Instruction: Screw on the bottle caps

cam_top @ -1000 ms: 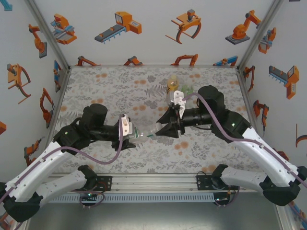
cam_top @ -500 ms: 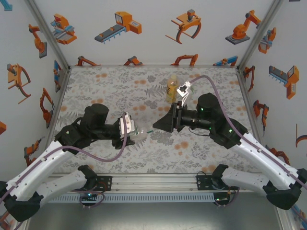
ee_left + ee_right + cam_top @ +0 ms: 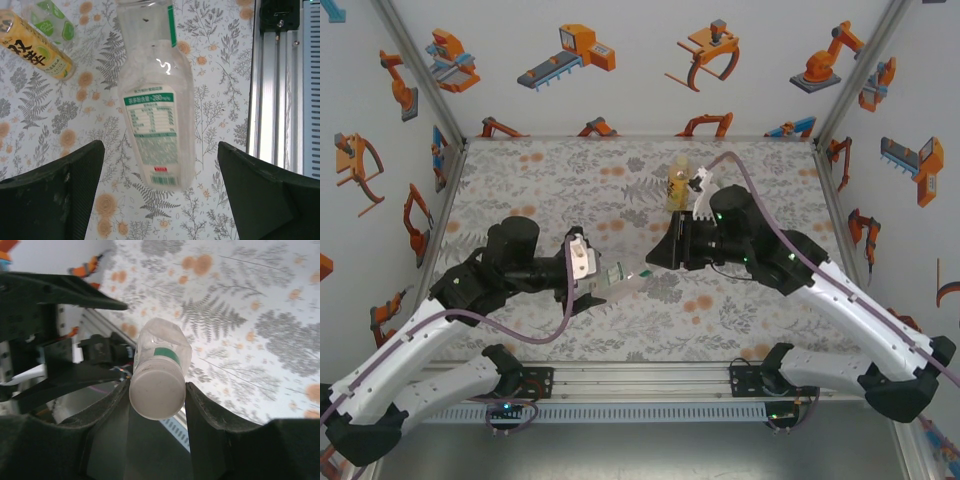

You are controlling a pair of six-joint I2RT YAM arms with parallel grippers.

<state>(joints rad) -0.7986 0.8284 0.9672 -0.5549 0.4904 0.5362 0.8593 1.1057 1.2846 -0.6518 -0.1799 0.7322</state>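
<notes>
The clear bottle with the green label (image 3: 157, 130) lies about level over the desk (image 3: 520, 180), between the 2 pairs of jaws. Its long axis runs from one pair to the other. Its white cap (image 3: 156, 391) points into the right jaws, which are clamped on the cap from both sides. The bottle's base end points at the left jaws. These stand wide apart, 1 on each side of the base end, with patterned desk showing in the gap on either side, so they do not touch the bottle. The base does not rest on the desk.

Outward of the left jaws, and ahead of them toward the far wall (image 3: 640, 90), the desk is bare. Behind both pairs of jaws the metal rail (image 3: 640, 380) marks the desk's near edge, not far from the bottle.

Beyond the right jaws, close to the far edge, the amber bottle (image 3: 677, 183) stands upright just beside the right arm's wrist. In the left wrist view a 2nd clear bottle with green print (image 3: 50, 15) sits right beside the amber one.
</notes>
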